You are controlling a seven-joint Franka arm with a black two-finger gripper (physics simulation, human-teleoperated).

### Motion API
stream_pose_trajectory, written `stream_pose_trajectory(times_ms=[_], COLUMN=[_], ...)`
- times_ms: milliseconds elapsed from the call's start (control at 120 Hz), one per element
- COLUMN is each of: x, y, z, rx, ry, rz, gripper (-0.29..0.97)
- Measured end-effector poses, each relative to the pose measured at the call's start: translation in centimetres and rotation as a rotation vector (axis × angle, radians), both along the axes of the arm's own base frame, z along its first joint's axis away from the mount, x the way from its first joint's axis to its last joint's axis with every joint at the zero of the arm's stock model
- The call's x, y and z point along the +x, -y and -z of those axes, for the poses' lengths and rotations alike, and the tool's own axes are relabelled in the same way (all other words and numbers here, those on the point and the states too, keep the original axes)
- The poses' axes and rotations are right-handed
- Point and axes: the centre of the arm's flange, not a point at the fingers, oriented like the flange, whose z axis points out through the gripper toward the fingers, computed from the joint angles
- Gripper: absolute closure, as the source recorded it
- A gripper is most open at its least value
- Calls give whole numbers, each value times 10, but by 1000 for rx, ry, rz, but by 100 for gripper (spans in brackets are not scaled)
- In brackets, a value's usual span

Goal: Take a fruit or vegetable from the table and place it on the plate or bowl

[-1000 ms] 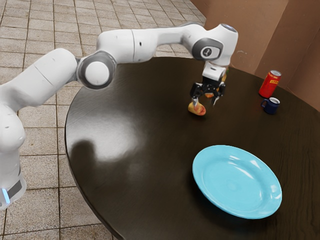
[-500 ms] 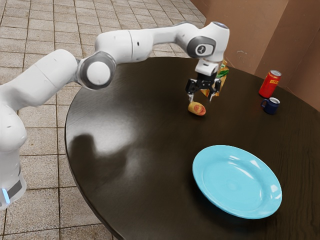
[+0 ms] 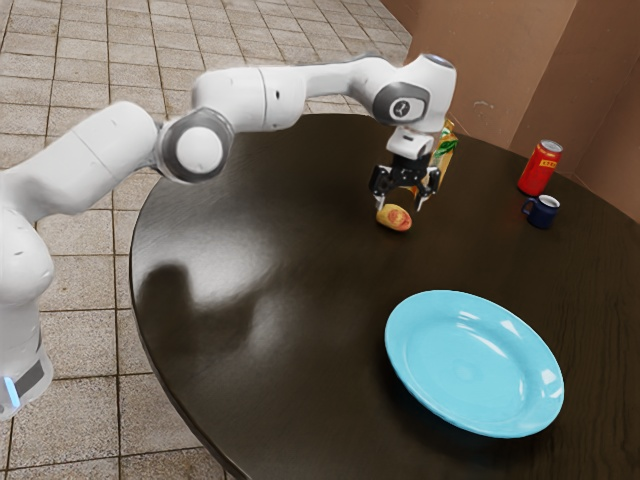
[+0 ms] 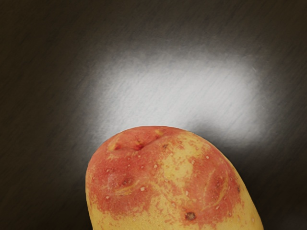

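A yellow potato with red patches (image 3: pixel 394 217) lies on the dark round table (image 3: pixel 260 290), toward its far side. My gripper (image 3: pixel 402 199) hangs right above it, open, fingers pointing down and spread to either side of the potato's top. In the wrist view the potato (image 4: pixel 168 182) sits just under the hand, with the table's glossy surface beyond it. The light blue plate (image 3: pixel 472 360) rests at the table's near right, well apart from the potato.
A red can (image 3: pixel 539 167) and a dark blue mug (image 3: pixel 541 211) stand at the far right of the table. An orange and green carton (image 3: pixel 446 148) stands just behind my hand. The table's edge curves along the exterior view's left.
My hand has shifted toward the exterior view's left, rising and then lowering, and is now centred over the potato. The potato still lies where it was on the table.
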Motion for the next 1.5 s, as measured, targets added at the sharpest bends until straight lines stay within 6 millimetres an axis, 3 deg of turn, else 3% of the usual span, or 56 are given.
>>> stream_pose_trajectory(times_ms=[100, 267, 450, 667, 883, 1083, 1175, 1292, 1500], x=[1, 1, 0, 0, -9, -10, -8, -10, -7], y=[-4, -13, -14, -7, -34, -28, -24, -37, -40], z=[15, 18, 18, 3, 0, -22, -14, -4, 8], rx=[-8, -10, 3, -11, -42, -41, -36, -15, -25], ry=[-13, -12, -11, 9, 0, 24, 6, -10, -21], rz=[4, 4, 9, -15, -163, -334, -403, -504, -621], gripper=[0, 0, 0, 0, 0, 0, 0, 0, 0])
